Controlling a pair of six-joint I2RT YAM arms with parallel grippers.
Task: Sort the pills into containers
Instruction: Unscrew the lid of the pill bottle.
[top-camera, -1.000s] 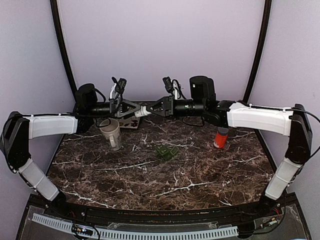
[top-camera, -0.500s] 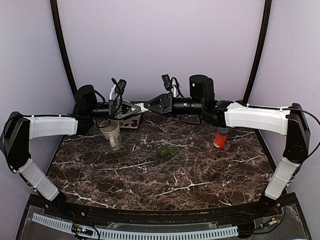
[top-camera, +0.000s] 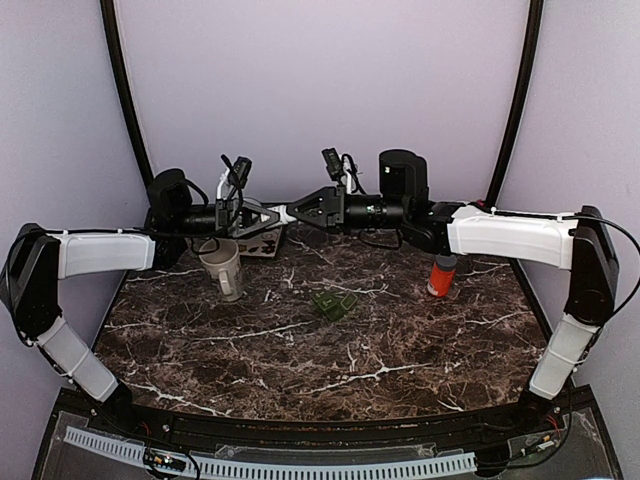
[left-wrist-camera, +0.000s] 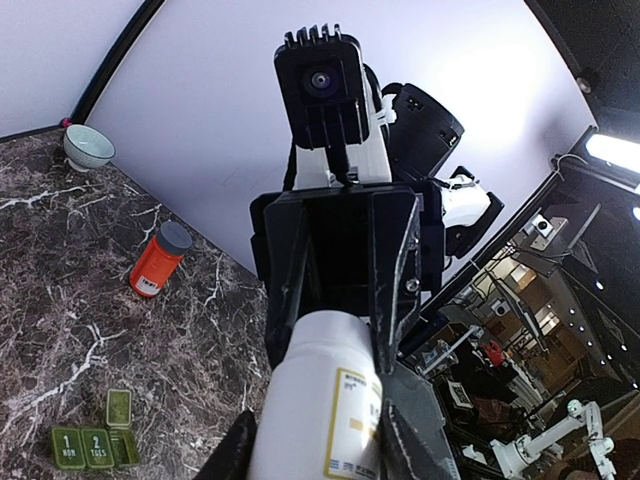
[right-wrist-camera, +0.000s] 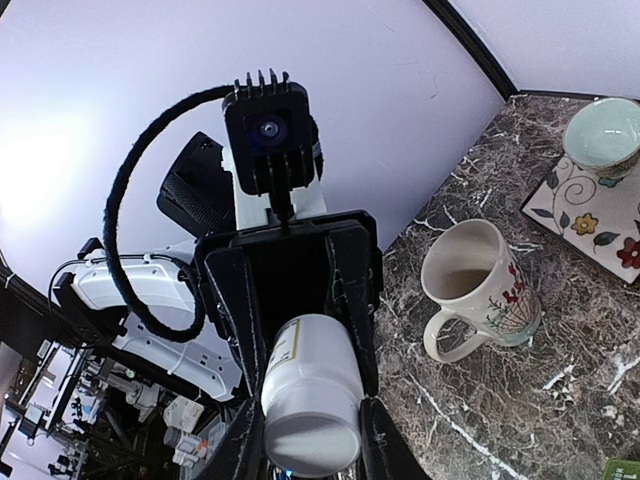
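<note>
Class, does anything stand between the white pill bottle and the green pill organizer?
Nothing visible does. The white pill bottle is held in the air; the green pill organizer lies on the table below, the mug off to the side.

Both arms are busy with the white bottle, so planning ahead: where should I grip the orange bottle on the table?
Probably the orange bottle round its body, below the grey cap, coming in level from the side of the right arm. It stands upright with nothing touching it, so its round sides are free.
</note>
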